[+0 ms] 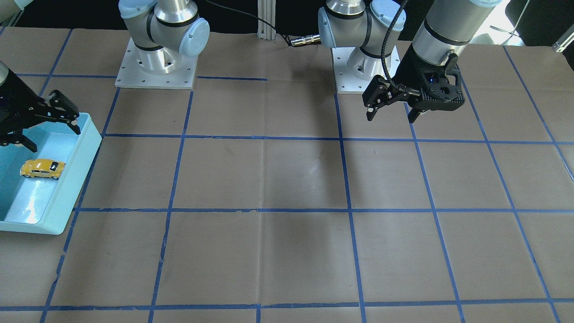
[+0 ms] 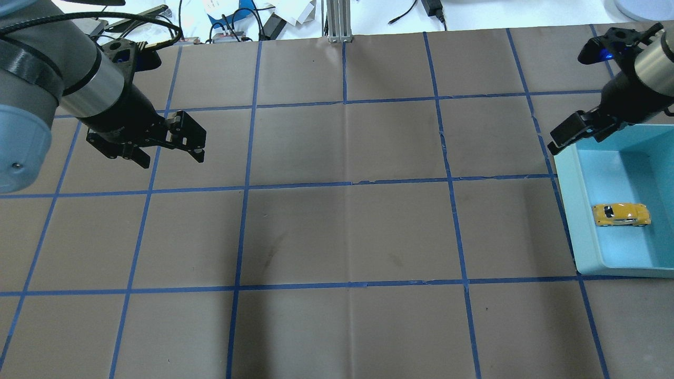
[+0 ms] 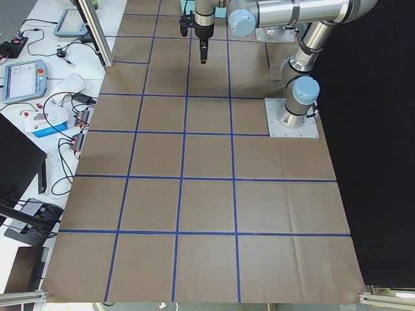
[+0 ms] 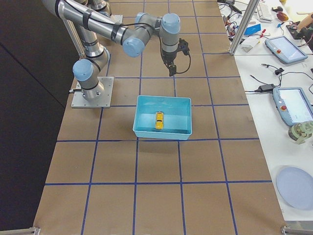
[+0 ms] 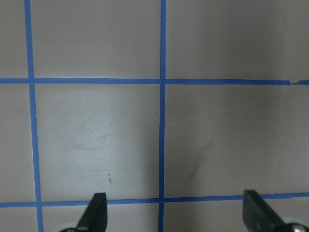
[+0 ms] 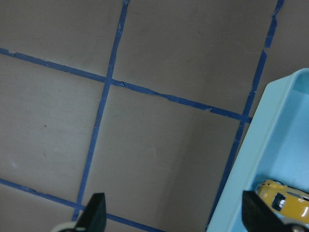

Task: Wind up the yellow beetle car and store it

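Observation:
The yellow beetle car (image 1: 42, 169) lies inside a light blue bin (image 1: 85, 148) at the table's right end, apart from both grippers. It also shows in the overhead view (image 2: 621, 215), the exterior right view (image 4: 159, 120) and the corner of the right wrist view (image 6: 285, 203). My right gripper (image 1: 54, 139) is open and empty, raised above the bin's edge nearest the table's middle, off to one side of the car. My left gripper (image 2: 171, 159) is open and empty above bare brown table on the left side (image 5: 176, 212).
The brown table carries a blue tape grid. The two arm bases (image 1: 157, 63) (image 1: 365, 67) stand at the robot side. Cables, tablets and small devices (image 4: 288, 49) lie on the white bench beyond the table's far edge.

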`<state>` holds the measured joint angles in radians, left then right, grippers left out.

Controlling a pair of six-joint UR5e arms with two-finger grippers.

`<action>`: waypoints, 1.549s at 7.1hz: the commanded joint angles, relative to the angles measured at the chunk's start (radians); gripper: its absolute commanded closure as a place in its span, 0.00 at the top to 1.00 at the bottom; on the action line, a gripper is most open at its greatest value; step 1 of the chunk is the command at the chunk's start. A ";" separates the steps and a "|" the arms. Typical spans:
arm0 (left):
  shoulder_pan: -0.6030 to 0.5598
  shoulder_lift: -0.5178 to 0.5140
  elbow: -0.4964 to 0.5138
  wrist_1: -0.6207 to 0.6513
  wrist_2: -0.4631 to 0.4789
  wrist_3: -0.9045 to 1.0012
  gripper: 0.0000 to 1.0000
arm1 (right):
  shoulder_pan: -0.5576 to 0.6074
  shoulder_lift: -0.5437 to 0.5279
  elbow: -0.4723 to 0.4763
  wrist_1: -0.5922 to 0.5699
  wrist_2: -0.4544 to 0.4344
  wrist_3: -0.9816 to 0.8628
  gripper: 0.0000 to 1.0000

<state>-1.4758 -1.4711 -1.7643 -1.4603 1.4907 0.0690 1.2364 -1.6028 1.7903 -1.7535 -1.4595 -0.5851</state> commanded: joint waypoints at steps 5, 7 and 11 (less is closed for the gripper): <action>0.002 0.000 -0.001 0.000 -0.001 0.000 1.00 | 0.414 0.035 -0.196 0.203 -0.176 0.524 1.00; 0.002 0.000 -0.003 0.000 -0.001 0.000 1.00 | 0.414 0.035 -0.206 0.200 -0.122 0.531 1.00; 0.002 0.002 -0.004 -0.003 0.000 0.000 1.00 | 0.414 0.032 -0.198 0.200 -0.085 0.541 1.00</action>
<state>-1.4744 -1.4708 -1.7677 -1.4610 1.4905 0.0690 1.6505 -1.5700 1.5876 -1.5527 -1.5489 -0.0449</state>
